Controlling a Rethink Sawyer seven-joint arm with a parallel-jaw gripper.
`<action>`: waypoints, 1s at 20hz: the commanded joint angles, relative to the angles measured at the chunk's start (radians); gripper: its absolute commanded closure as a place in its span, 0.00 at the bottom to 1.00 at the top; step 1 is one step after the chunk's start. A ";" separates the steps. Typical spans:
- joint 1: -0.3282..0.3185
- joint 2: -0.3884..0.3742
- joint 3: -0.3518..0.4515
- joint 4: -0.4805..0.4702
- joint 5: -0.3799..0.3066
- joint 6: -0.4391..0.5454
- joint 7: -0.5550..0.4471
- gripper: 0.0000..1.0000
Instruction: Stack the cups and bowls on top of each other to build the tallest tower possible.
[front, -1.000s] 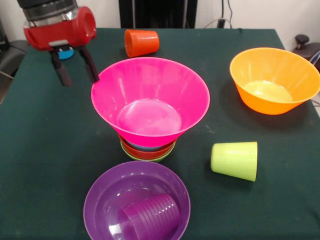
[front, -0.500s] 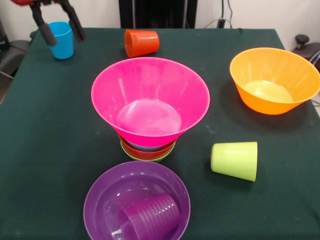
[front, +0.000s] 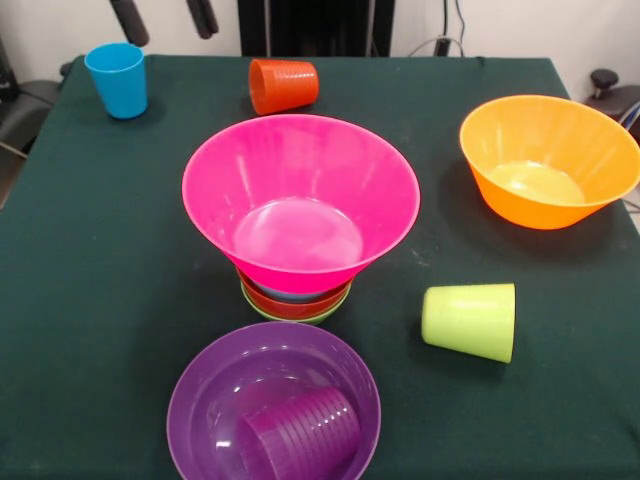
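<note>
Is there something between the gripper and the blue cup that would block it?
Nothing visible does. The gripper hangs open at the top edge, and the blue cup stands upright just below and beside it on bare cloth, apart from the other cups and bowls.

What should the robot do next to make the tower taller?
Probably come back down over the blue cup and grab it. It stands upright and alone at the table's corner, while the gripper hangs open above, holding nothing. The pink bowl tops the stack and is empty, ready for a cup.
</note>
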 joint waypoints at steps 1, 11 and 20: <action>0.124 0.067 -0.163 -0.094 -0.098 0.070 0.214 0.00; 0.198 0.096 -0.284 -0.124 -0.088 0.036 0.274 0.00; 0.232 0.073 -0.404 -0.146 -0.138 0.063 0.297 0.00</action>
